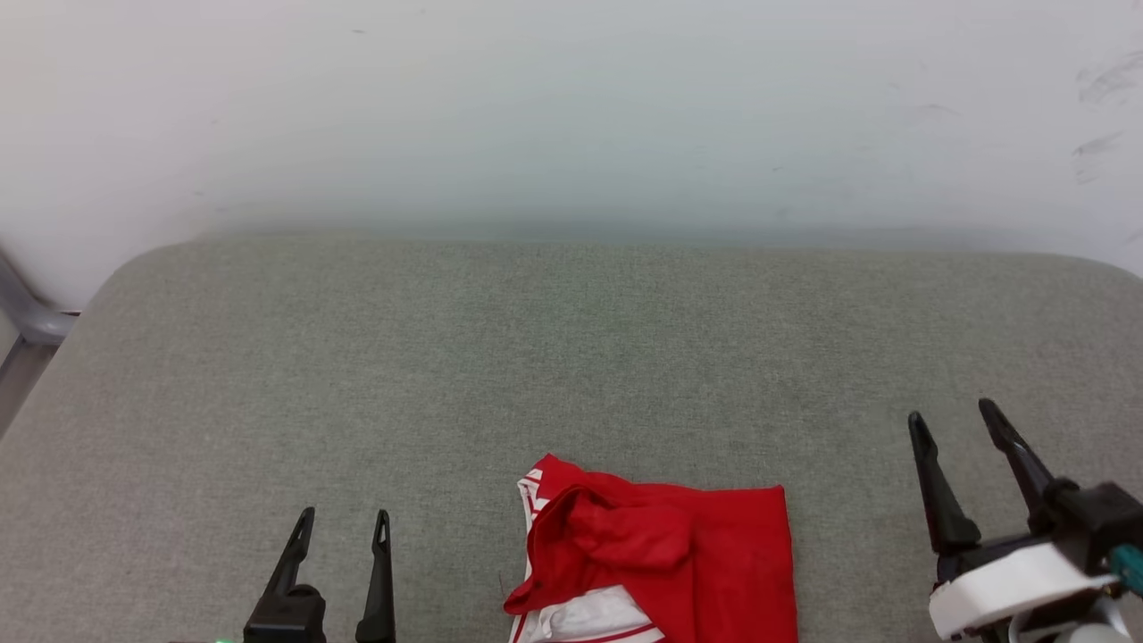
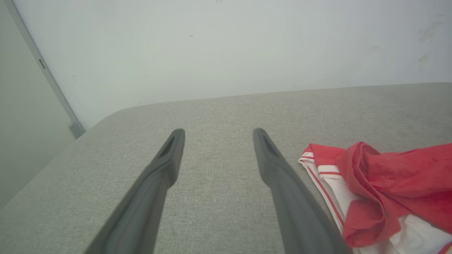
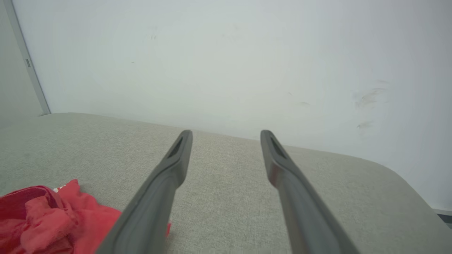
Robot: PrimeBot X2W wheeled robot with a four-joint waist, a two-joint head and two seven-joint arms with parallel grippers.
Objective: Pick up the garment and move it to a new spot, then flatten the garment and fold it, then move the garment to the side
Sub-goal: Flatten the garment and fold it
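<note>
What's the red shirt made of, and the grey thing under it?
The shirt looks like thin, soft, matte cloth: it crumples into loose folds. The grey top looks like woven fabric, with a fine speckled weave; its rounded corners hint at padding.

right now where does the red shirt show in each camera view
Head view: red shirt at bottom centre, cut by the lower edge.
Left wrist view: red shirt at lower right, beside the left claw.
Right wrist view: red shirt at lower left, partly behind the right claw.
Shared landmark: the grey surface meeting the white wall.
</note>
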